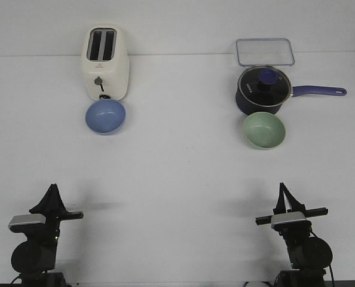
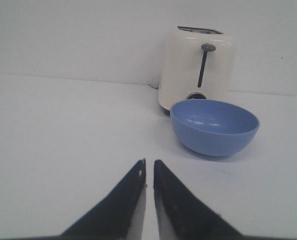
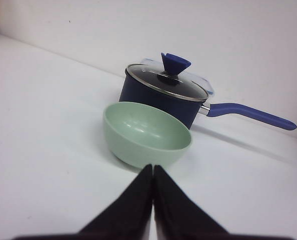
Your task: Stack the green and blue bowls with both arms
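Note:
The blue bowl (image 1: 105,116) sits upright at the back left, just in front of the toaster; it also shows in the left wrist view (image 2: 214,126). The green bowl (image 1: 264,130) sits upright at the back right, in front of the saucepan; it also shows in the right wrist view (image 3: 146,133). My left gripper (image 1: 52,190) is at the front left, far short of the blue bowl, its jaws nearly together and empty (image 2: 149,162). My right gripper (image 1: 282,188) is at the front right, shut and empty (image 3: 153,167), short of the green bowl.
A cream toaster (image 1: 106,63) stands right behind the blue bowl. A dark navy saucepan (image 1: 263,89) with a glass lid stands behind the green bowl, its handle pointing right. A clear plastic container (image 1: 265,52) lies behind the pan by the back wall.

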`<state>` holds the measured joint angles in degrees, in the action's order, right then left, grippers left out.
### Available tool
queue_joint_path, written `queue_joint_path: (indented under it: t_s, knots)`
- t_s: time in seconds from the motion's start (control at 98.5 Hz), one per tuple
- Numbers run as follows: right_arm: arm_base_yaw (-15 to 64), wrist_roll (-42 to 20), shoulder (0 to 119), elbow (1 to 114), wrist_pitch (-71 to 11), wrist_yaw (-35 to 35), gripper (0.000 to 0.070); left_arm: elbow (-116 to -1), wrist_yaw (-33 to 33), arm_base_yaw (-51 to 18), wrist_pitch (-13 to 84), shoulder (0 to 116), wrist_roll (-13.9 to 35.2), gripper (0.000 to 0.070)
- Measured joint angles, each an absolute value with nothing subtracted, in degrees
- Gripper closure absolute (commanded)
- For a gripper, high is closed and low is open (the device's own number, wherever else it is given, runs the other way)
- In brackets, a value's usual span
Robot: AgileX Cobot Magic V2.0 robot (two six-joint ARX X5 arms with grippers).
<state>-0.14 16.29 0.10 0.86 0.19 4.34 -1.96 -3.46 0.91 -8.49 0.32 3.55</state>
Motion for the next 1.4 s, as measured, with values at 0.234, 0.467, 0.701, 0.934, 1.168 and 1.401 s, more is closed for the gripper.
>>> queue_joint_path:
  t_s: [0.234,0.467,0.701,0.934,1.168,1.401]
  knots:
    - [-0.1,16.3,0.1,0.9,0.2,4.3,0.07,-2.0,-3.5,0.9,-8.5,0.3,3.6,0.0686]
    - [-0.1,16.3,0.1,0.9,0.2,4.3,0.07,-2.0,-3.5,0.9,-8.5,0.3,3.6,0.0686]
    - [-0.1,16.3,0.1,0.9,0.2,4.3,0.07,-2.0,-3.5,0.9,-8.5,0.3,3.6,0.0686]
    - [-0.1,15.9,0.1,0.9,0.2,4.5,0.07,-2.0,-3.5,0.9,-8.5,0.3,3.6,0.0686]
    - [-0.1,5.4,0.1,0.9,0.7,4.4,0.07,-2.0,-3.5,0.9,-8.5,0.3,3.6,0.0686]
    - [-0.1,-14.0,0.8,3.6,-2.5,1.2,0.07,-2.0,-3.5,0.9,-8.5,0.3,3.6,0.0687]
